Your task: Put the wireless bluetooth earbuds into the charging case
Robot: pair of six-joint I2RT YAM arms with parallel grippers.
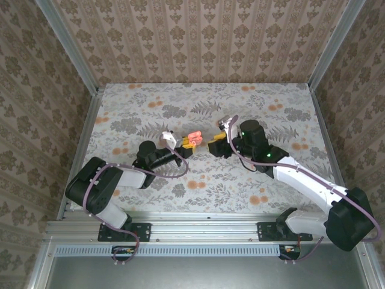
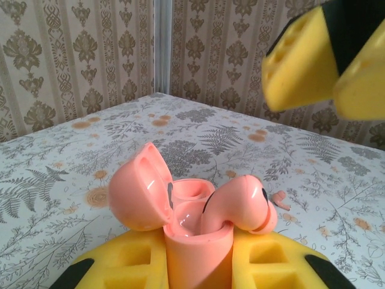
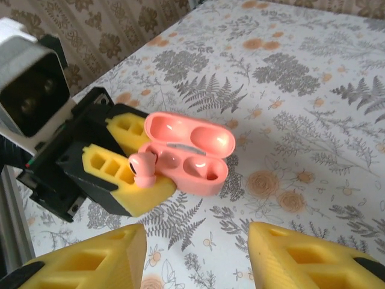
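Here, charging case [image 3: 192,165]: glossy coral-pink pebble shell, clamped with its sockets facing up so it stays steady for loading.
Lid [image 2: 137,191]: rounded, hinged back, leaving the sockets open to reach.
Earbud [image 2: 240,201]: smooth pink bean with its stem in one socket and its head standing proud; apparently not fully seated.
Left gripper [image 2: 195,271]: closed on the case's sides; yellow pads with hollow cells.
Right gripper [image 3: 195,253]: jaws apart and empty, near the case, probably poised to press.
Tabletop [image 3: 301,90]: matte floral print.
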